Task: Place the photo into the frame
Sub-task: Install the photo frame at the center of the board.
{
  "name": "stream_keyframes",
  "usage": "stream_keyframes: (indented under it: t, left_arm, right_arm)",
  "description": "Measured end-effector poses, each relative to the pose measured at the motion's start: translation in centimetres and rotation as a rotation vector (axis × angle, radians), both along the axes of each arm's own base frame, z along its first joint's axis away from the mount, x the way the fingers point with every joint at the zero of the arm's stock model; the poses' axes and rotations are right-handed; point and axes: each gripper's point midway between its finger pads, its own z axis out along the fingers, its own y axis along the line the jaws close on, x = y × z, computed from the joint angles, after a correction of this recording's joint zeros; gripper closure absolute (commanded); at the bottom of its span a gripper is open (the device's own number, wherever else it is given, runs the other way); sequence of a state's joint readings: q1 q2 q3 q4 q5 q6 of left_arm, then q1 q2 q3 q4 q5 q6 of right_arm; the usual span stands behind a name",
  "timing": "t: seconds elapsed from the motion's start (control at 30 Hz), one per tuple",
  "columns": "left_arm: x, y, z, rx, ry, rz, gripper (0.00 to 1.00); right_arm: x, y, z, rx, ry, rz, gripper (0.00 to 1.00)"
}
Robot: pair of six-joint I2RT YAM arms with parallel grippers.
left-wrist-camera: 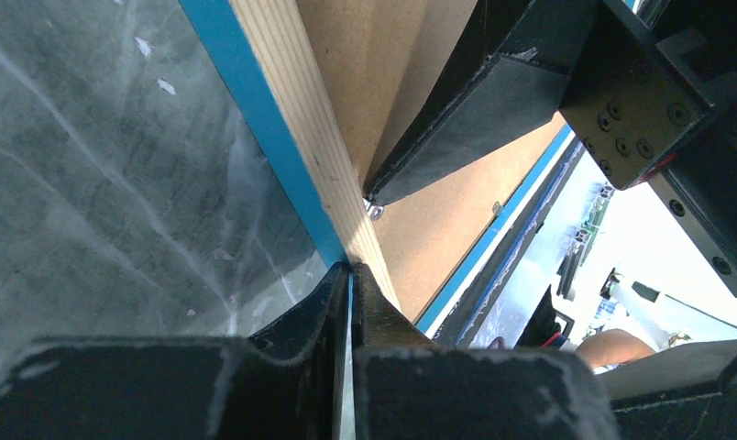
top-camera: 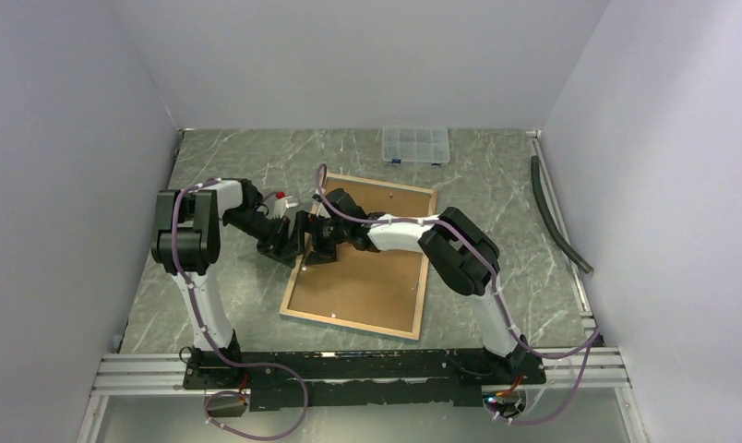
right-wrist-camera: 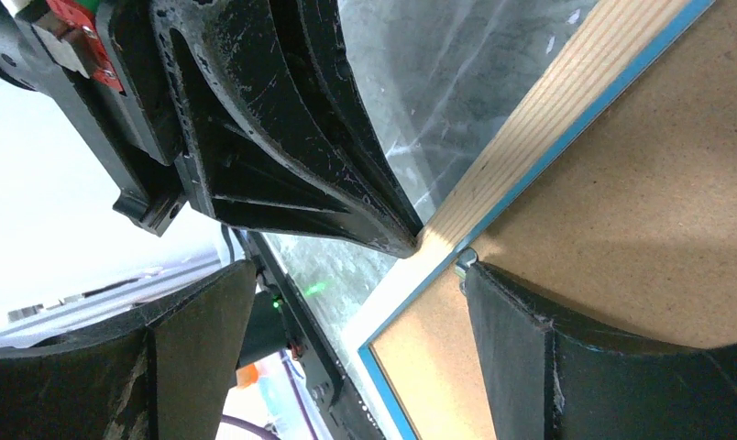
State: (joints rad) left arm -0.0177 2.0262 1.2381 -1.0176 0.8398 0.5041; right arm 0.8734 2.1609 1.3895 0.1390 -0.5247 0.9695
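Note:
The frame (top-camera: 349,326) lies face down on the table, tan rear side up, with the plain brown backing board (top-camera: 376,277) inside it. The photo is hidden. My left gripper (top-camera: 293,263) is shut, and its tips press on the frame's wooden left rim (left-wrist-camera: 301,137), as the left wrist view (left-wrist-camera: 351,270) shows. My right gripper (top-camera: 317,242) is open and straddles that same rim (right-wrist-camera: 548,92). One of its fingers (right-wrist-camera: 530,367) rests on the backing board (right-wrist-camera: 640,202) beside a small metal tab (right-wrist-camera: 464,261); the other hangs over the table outside the frame.
A small clear compartment box (top-camera: 415,145) stands at the back of the table. A black hose (top-camera: 556,217) lies along the right wall. Grey walls close in the left, back and right sides.

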Motion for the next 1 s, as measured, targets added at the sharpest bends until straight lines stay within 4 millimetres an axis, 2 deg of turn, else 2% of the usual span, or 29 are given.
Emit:
stream_keyframes:
  t: [0.37,0.53,0.63,0.73,0.87,0.93,1.0]
  left_arm:
    - [-0.4,0.4,0.0,0.02,0.022,-0.002,0.94]
    - [-0.3,0.5,0.2,0.026,0.017,-0.011,0.83]
    - [0.9,0.6,1.0,0.017,-0.011,-0.003,0.74]
    - [3.8,0.9,2.8,0.006,-0.081,0.028,0.66]
    - [9.1,1.5,4.9,-0.001,-0.181,0.102,0.63]
    - [11.7,1.5,5.0,-0.005,-0.21,0.129,0.63]
    - [14.0,1.1,4.3,-0.013,-0.21,0.15,0.63]
  right_arm:
    - [-0.5,0.3,0.0,0.029,0.023,0.062,0.13]
    - [-0.5,0.1,0.2,0.021,-0.02,0.095,0.08]
    - [0.0,-0.8,0.6,0.005,-0.04,0.099,0.08]
    - [2.4,-2.7,1.9,0.002,-0.076,0.059,0.08]
    - [8.4,-6.7,3.8,-0.007,-0.149,-0.063,0.08]
    - [11.3,-8.6,4.1,-0.021,-0.181,-0.127,0.08]
    - [13.0,-9.9,4.3,-0.04,-0.198,-0.169,0.08]
